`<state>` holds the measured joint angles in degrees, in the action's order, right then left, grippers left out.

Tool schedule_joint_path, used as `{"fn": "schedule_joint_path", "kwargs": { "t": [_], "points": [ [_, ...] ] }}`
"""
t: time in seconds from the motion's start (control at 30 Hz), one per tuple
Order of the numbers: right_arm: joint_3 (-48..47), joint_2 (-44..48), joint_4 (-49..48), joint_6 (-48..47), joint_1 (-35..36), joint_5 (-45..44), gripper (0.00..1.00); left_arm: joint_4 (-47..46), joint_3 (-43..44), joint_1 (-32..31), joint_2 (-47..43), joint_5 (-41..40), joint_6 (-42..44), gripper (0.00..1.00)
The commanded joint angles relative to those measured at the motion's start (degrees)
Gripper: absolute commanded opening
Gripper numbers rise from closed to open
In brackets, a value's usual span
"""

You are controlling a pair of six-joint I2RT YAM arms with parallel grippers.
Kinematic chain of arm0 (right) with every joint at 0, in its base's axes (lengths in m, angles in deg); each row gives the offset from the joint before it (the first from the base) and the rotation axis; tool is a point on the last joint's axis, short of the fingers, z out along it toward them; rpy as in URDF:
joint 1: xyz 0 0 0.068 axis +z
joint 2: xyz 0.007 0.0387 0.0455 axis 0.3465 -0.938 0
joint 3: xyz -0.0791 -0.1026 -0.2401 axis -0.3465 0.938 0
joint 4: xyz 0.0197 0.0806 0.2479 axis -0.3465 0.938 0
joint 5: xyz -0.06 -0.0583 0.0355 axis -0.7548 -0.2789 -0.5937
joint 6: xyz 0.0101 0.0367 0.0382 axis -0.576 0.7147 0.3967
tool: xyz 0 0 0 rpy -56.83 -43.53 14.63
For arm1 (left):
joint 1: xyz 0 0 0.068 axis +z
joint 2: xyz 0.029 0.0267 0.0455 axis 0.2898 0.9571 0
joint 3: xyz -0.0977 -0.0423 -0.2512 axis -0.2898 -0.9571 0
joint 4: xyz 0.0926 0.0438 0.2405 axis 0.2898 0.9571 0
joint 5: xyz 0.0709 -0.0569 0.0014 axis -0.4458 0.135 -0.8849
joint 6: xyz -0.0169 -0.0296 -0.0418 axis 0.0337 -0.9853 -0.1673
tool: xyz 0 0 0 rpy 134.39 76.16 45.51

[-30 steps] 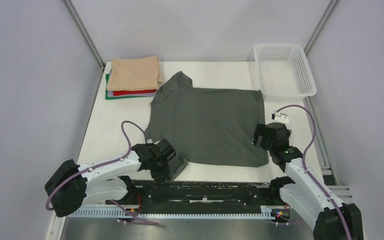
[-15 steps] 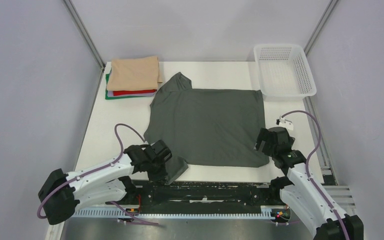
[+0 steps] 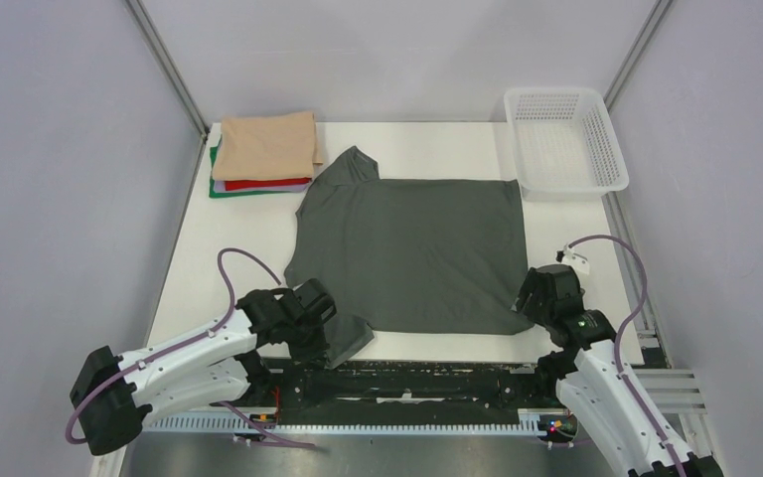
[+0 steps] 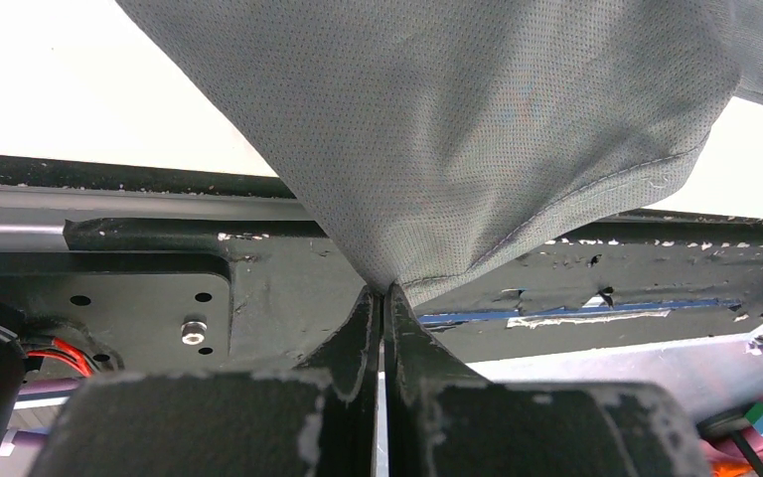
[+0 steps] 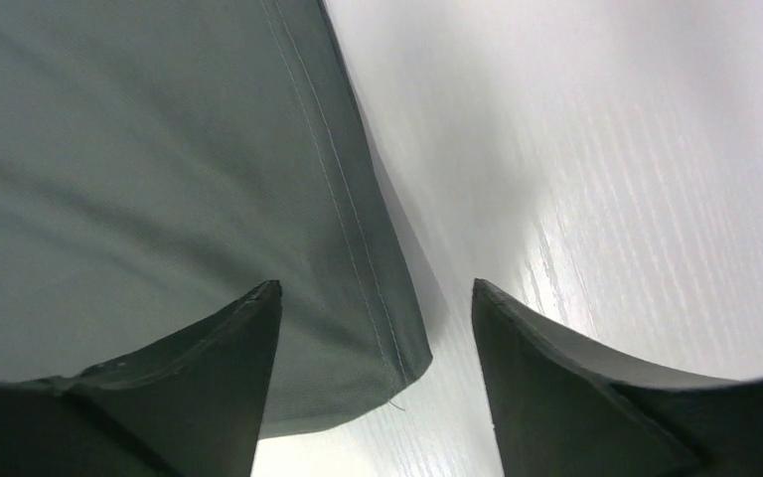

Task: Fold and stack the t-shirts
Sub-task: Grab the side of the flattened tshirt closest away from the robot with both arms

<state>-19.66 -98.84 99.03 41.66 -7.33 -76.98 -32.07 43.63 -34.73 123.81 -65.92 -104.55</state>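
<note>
A dark charcoal-grey t-shirt lies spread flat on the white table, one sleeve toward the back left. My left gripper is shut on its near-left sleeve, pinching the cloth at the table's front edge. My right gripper stands open over the shirt's near-right hem corner, one finger above the cloth and the other above bare table. A folded tan/peach t-shirt tops a stack with red and green ones at the back left.
A white plastic lattice basket stands at the back right corner. The black rail carrying the arm bases runs along the front edge. Grey walls enclose the table on both sides and behind.
The left gripper closed on the sleeve and pulled it slightly toward the front left. The right gripper came nearer and lower to the hem corner, its jaws narrowing a little.
</note>
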Motion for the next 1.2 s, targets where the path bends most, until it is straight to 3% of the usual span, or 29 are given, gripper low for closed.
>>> {"fn": "schedule_joint_path", "kwargs": {
  "t": [0.0,0.17,0.53,0.83,1.17],
  "points": [
    [0.1,-0.1,4.0,2.4,-0.2,2.3,0.66,0.5,2.2,-0.4,-0.8,-1.7,-2.1,0.02],
    [0.7,0.1,6.5,3.2,-0.2,4.0,0.58,0.5,2.1,-0.4,-1.3,-1.8,-1.8,0.02],
    [6.7,-0.2,1.9,5.4,-0.1,9.7,0.40,0.6,1.8,-0.4,-2.0,-1.9,-1.4,0.02],
    [2.3,-1.4,7.6,3.1,-0.1,6.8,0.43,0.5,2.1,-0.4,-2.6,-2.1,-1.4,0.02],
    [-4.0,-4.4,14.4,0.3,0.0,7.9,0.39,-1.1,0.5,-0.4,-5.2,-2.0,-1.3,0.02]
  ]
}}
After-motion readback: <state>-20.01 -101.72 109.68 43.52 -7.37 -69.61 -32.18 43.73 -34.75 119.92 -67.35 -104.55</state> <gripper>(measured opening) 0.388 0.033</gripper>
